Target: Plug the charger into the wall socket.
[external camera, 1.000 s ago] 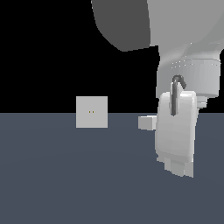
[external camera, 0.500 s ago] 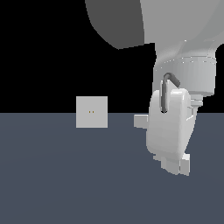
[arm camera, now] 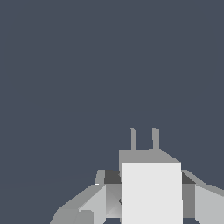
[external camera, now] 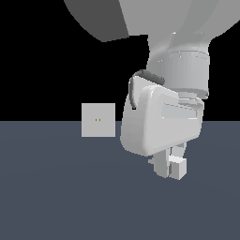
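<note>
Your gripper (arm camera: 151, 199) has its fingers (arm camera: 89, 205) on either flank of the charger (arm camera: 151, 192), apparently clamped. The charger sits low, well apart from the wall socket (external camera: 98, 120). It looks rigid, light and smooth-sided: hold the flat sides, keeping the prongs (arm camera: 155, 139) clear.

A flat, dark slate-blue tabletop (external camera: 56, 197) stretches to a level horizon, with plain black backdrop (external camera: 42, 56) above it.

Pale charger (external camera: 178, 167), held off the surface; socket (external camera: 98, 120) upright
</note>
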